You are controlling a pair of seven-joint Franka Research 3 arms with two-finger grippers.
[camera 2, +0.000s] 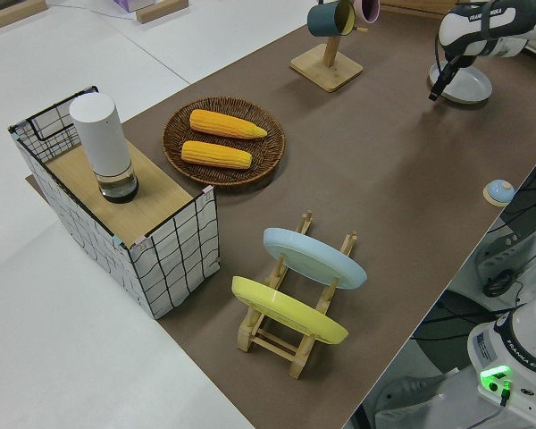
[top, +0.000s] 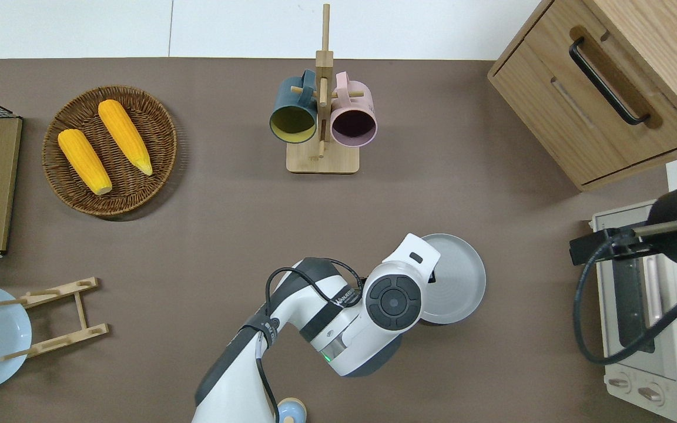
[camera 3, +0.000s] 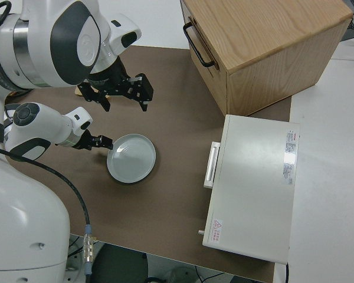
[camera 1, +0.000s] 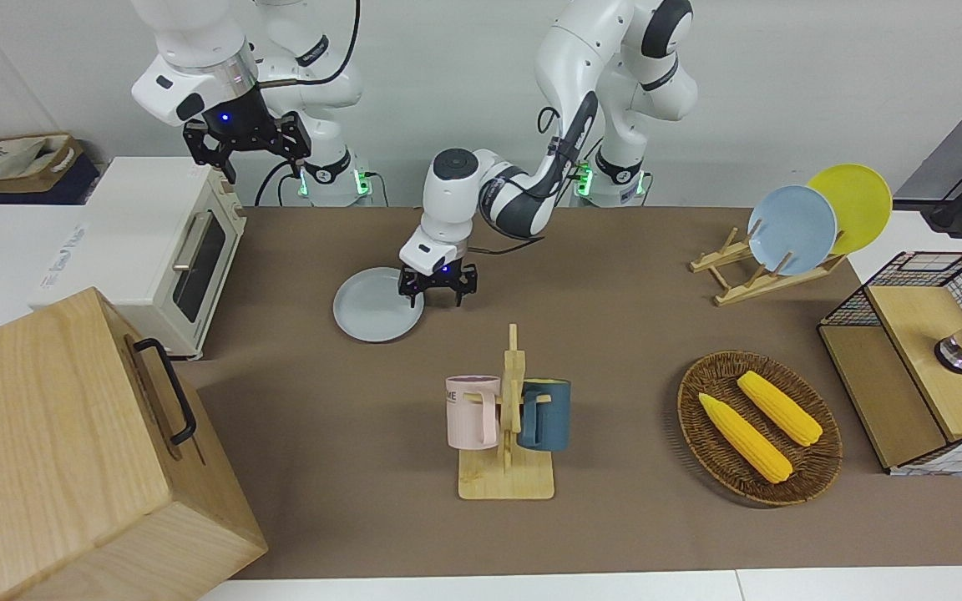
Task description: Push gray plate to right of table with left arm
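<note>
A long table [top: 227, 247] covered in a matte brown mat, white floor around it. In the overhead view, nearest the robots, the left arm [top: 291, 329] reaches in at six o'clock. Its left gripper [camera 1: 437, 282] sits low at the gray plate's [top: 456, 279] rim, on the side toward the left arm's end; fingers spread wide, holding nothing. The gray plate lies flat at about four o'clock, near the toaster oven [top: 644, 305]. Farther out, a mug stand [top: 322, 158] at twelve o'clock, a wicker basket [top: 156, 141] with corn at ten. The front view shows the parked right gripper [camera 1: 243, 138], fingers wide apart.
</note>
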